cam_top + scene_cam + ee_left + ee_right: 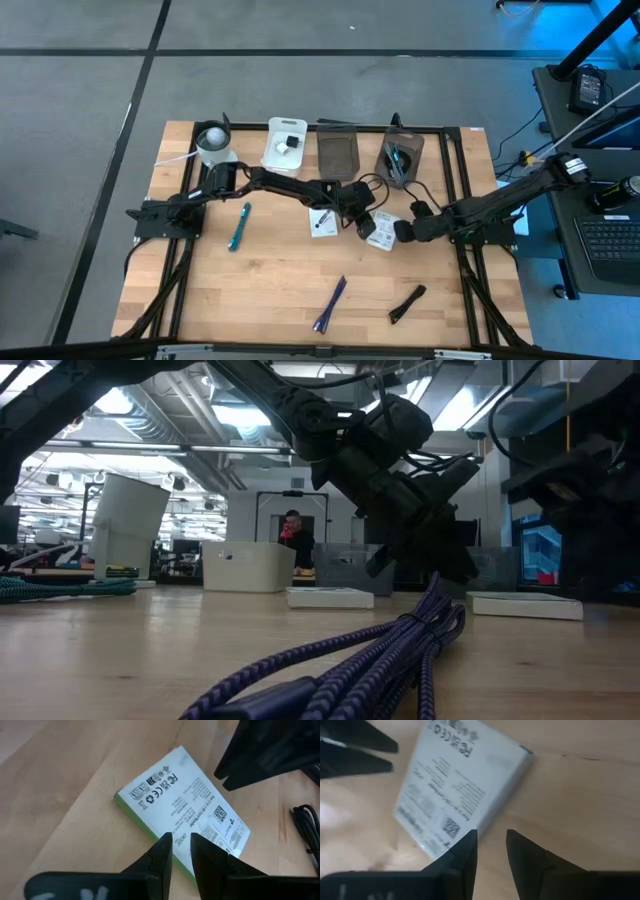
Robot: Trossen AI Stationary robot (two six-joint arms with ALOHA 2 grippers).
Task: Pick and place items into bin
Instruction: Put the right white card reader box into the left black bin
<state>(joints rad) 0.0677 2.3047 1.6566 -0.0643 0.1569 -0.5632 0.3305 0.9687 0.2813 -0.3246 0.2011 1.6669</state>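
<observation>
A white printed card (380, 230) with a green edge lies flat on the wooden table between my two grippers. My left gripper (181, 842) reaches in from the left (360, 215). Its fingers stand a narrow gap apart over the card's (180, 805) long edge, with nothing between them. My right gripper (491, 840) comes from the right (402, 232), open, at a corner of the same card (460, 785). A second card (322, 222), a teal pen (240, 225), a purple cable (330, 303) and a black marker (407, 303) lie loose on the table. My left gripper's fingertips (167, 842) stand over the card's green long edge (150, 827), slanting down. I cannot tell whether they touch it. My right gripper's one fingertip (467, 842) overlaps the card's corner (437, 847). Whether it touches is not plain either.
Along the far edge stand a white tray (285, 145), a dark bin (337, 152) and a second bin (400, 158) holding things, with a white cup-like bin at the far left. A black cable (305, 820) lies beside the card. A purple braided cable (380, 650) lies at the near edge.
</observation>
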